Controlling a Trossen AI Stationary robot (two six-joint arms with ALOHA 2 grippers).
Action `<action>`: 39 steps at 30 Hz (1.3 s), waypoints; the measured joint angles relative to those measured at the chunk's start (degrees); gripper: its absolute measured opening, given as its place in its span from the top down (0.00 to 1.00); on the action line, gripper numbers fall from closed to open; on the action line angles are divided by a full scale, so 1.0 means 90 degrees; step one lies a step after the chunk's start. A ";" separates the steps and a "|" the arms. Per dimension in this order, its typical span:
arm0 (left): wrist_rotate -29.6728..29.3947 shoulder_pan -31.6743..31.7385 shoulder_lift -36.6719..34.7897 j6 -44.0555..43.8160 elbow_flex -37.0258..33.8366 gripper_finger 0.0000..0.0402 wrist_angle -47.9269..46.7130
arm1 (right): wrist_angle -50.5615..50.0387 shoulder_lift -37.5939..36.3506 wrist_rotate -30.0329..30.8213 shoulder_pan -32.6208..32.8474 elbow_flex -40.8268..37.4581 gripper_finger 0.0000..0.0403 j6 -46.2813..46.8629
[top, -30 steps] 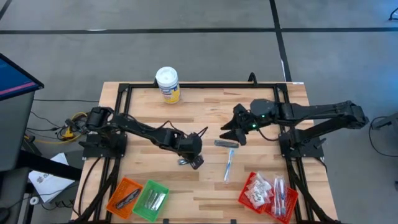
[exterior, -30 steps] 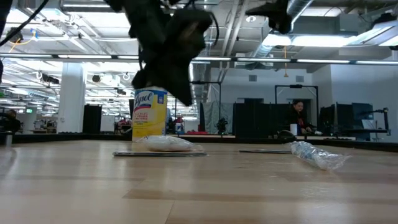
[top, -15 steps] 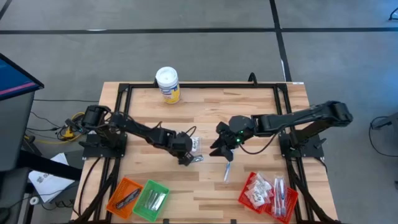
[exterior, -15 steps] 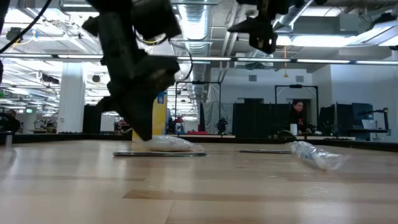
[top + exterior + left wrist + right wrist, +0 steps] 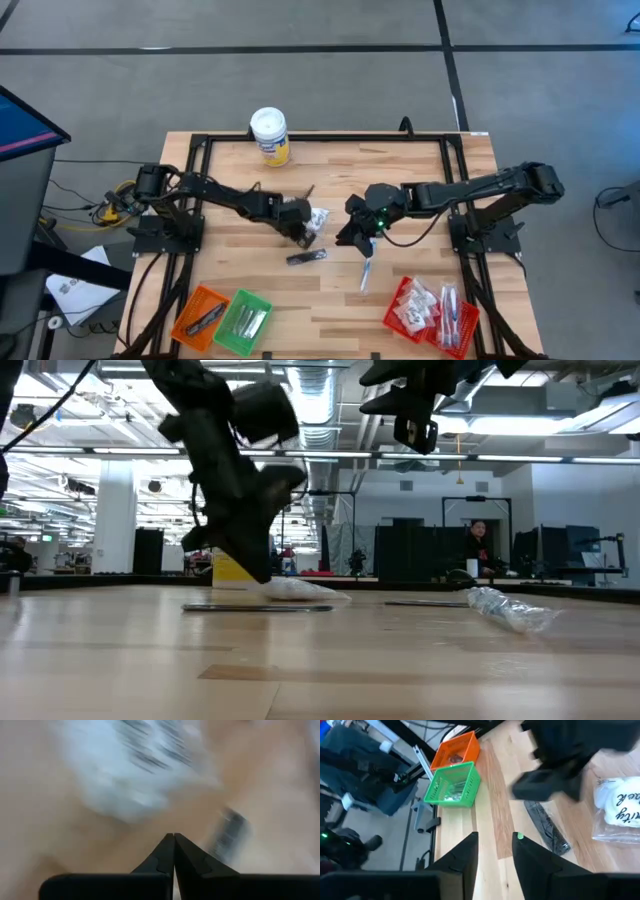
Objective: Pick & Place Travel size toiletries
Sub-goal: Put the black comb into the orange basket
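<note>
**Two grippers meet mid-table, each with a toiletry close by**

The left gripper (image 5: 300, 228), fingers pressed together with nothing seen between them, sits low at the middle of the tabletop (image 5: 420, 160). A white sachet (image 5: 318, 216) with black marks lies just beside its tip, on the side toward the table's right edge. From table height the closed tip appears to reach the wood right next to the sachet, though whether the two touch cannot be told. A dark narrow item (image 5: 306, 257) lies flat a little toward the near edge from the same gripper, its long axis running roughly left to right.

The right gripper (image 5: 354, 234) hangs clear above the wood just to the right of the sachet, its fingers a narrow gap apart; its wrist camera shows only bare board through that gap. A slim, clear-wrapped stick (image 5: 366, 270) lies just toward the near edge from it, with its long axis running from far edge to near edge at a slight slant.

The left arm is the nearer one to the sachet and the dark item, while the right arm is nearer the stick. For the right gripper to take the stick, it would probably have to come down and toward the near edge, with its fingers set across the stick's narrow width. The red basket (image 5: 398, 300), already holding several sachets and sticks, waits at the near right corner.
</note>
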 joint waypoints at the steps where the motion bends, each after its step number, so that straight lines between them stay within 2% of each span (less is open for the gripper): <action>1: 0.0085 -0.0176 -0.0003 -0.0009 0.0022 1.00 0.0049 | -0.0015 0.0000 -0.0001 0.0024 0.0000 0.73 -0.0088; 4: 0.0060 -0.0769 -0.0004 -0.0104 0.0040 1.00 0.0124 | -0.0016 0.0000 0.0002 0.0106 0.0000 0.74 -0.0432; 8: -0.0369 -0.1499 -0.0004 -0.0410 0.0040 1.00 0.0110 | -0.0003 0.0228 0.0050 0.0177 0.0000 0.73 -0.0797; 13: -0.0792 -0.1974 -0.0004 -0.1055 -0.0074 1.00 0.0101 | 0.0131 0.0832 0.0493 0.0400 0.0000 0.67 -0.2262; 17: -0.0670 -0.2018 -0.0004 -0.1564 -0.0228 1.00 -0.0122 | 0.0160 0.1377 0.0528 0.0523 0.0149 0.60 -0.2268; 23: -0.0642 -0.2058 -0.0004 -0.1812 -0.0237 1.00 -0.0514 | 0.0148 0.1581 0.0576 0.0624 0.0311 0.53 -0.2216; 30: -0.0837 -0.1546 0.0040 -0.1200 -0.0237 1.00 -0.0497 | 0.0029 0.1576 0.0577 0.0573 0.0311 0.55 -0.2195; 34: -0.0616 -0.1113 0.0013 -0.0785 -0.0234 1.00 -0.0397 | 0.0024 0.1576 0.0574 0.0586 0.0311 0.57 -0.2194; 39: -0.0692 -0.1177 -0.0394 -0.0568 -0.0227 1.00 -0.0388 | -0.0016 0.1576 0.0599 0.0569 0.0311 0.59 -0.2180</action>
